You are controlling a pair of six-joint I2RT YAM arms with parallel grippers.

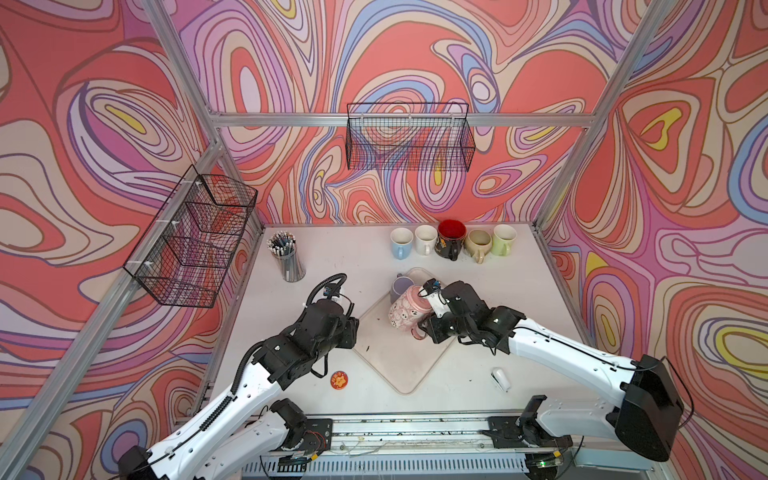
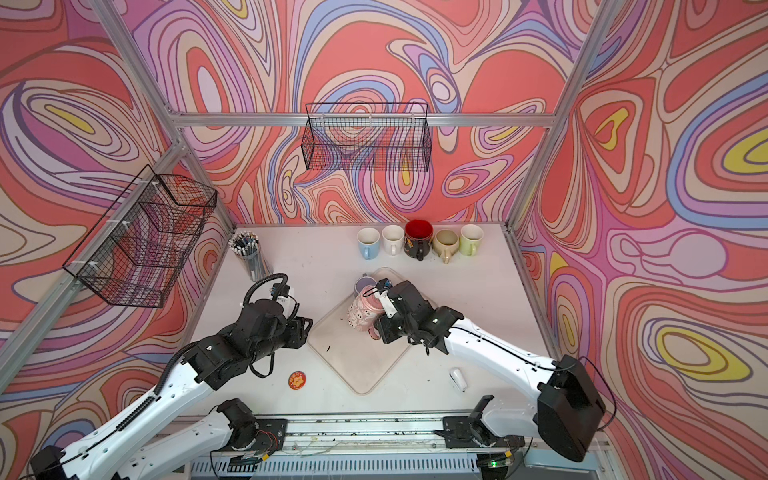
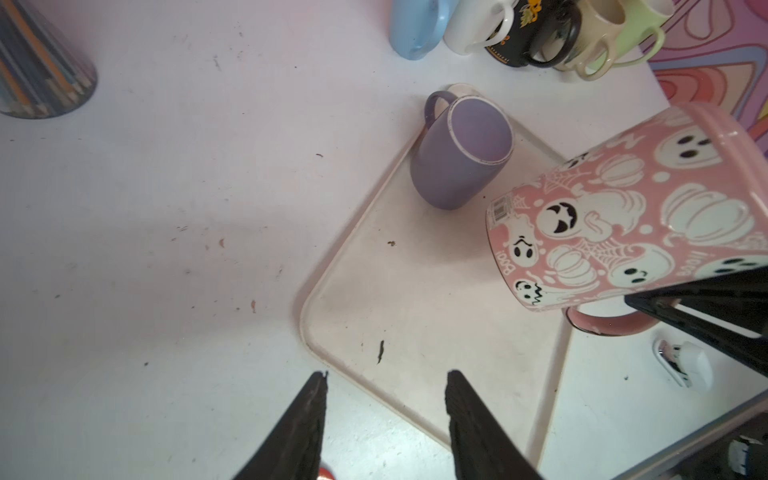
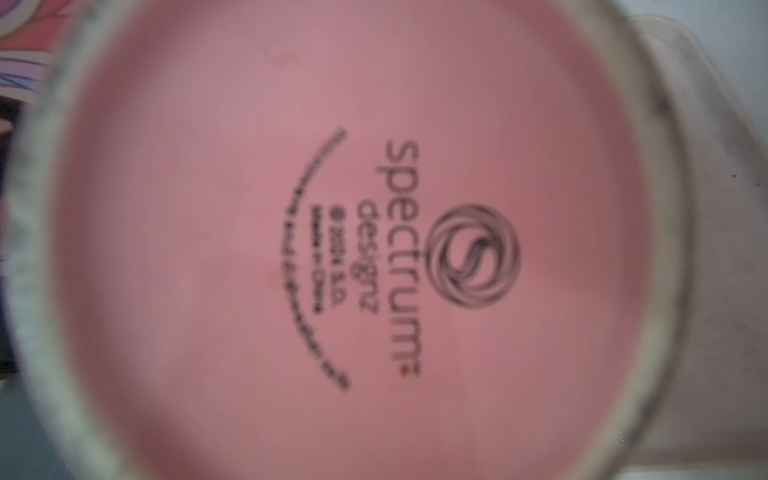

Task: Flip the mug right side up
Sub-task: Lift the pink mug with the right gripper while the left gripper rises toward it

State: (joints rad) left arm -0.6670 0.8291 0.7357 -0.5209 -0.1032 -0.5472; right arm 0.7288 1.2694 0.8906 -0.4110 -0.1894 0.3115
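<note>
The table (image 1: 332,266) was the widest thing under me, with a row of mugs (image 1: 451,241) along its back edge, well apart from the work. The tray (image 1: 399,365) lay cornerwise in the middle.

Over the tray's far half my right gripper (image 1: 424,329) was clamped on the handle of the pink mug (image 1: 402,312). The mug hung tilted, base toward the wrist camera and mouth slanting down to the left. I could not tell whether its rim touched the tray. My left gripper (image 3: 386,374) sat with fingers spread and empty at the tray's left edge.

My worry was the hold. A pinch on a handle resists twisting poorly, so heavy ceramic might swing or slip in the fingers as I rolled it upright, and it would then drop onto the tray. The purple mug (image 3: 461,166) stood upside down just beside it at the far corner, so a wide sweep could knock it.

For room, the tray's near half was bare, and the table was open out to the pencil cup (image 1: 286,257). The small white object (image 1: 500,378) and the round badge (image 1: 338,380) lay off the tray on the table's near side, well away from the mug.
</note>
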